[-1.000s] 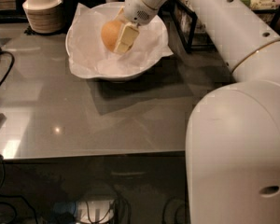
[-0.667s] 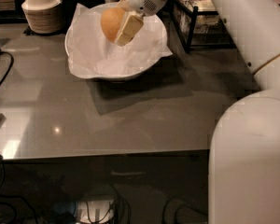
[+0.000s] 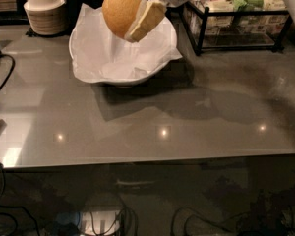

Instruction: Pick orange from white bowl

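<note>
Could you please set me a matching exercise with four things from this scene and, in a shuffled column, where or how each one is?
1. orange
2. white bowl
3. tool
4. stacked beige bowls

A. back-left on the table
B. shut around the fruit, above the bowl
C. lined with crumpled paper
D. in the air, gripped

Pairs: 1-D, 2-C, 3-B, 4-A.

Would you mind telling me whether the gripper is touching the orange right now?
Touching. The camera view shows the gripper, above the white bowl, with one finger pressed flat against the side of the orange, with no gap between them.
</note>
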Tool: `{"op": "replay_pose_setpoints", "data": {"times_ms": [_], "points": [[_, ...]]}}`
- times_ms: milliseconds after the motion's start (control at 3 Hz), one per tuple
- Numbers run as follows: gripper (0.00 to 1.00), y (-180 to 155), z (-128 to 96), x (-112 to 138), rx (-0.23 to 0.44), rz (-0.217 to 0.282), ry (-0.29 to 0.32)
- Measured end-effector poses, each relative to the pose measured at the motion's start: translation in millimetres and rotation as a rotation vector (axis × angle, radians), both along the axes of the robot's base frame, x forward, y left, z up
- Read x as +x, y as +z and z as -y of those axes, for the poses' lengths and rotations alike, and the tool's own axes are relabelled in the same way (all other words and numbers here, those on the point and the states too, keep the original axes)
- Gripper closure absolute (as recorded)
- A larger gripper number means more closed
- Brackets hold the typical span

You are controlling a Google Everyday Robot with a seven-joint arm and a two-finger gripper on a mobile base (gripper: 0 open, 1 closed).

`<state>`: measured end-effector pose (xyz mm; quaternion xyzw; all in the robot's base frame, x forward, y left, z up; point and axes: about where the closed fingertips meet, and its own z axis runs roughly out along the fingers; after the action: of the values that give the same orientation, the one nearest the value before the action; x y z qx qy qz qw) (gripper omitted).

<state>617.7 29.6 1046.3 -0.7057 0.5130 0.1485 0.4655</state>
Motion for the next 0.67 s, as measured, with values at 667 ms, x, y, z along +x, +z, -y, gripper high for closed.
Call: {"op": "replay_pose_setpoints", "data": {"times_ms": [667], "points": [[1.00,17,-3,-79,0.008,0.089,0.123]]}}
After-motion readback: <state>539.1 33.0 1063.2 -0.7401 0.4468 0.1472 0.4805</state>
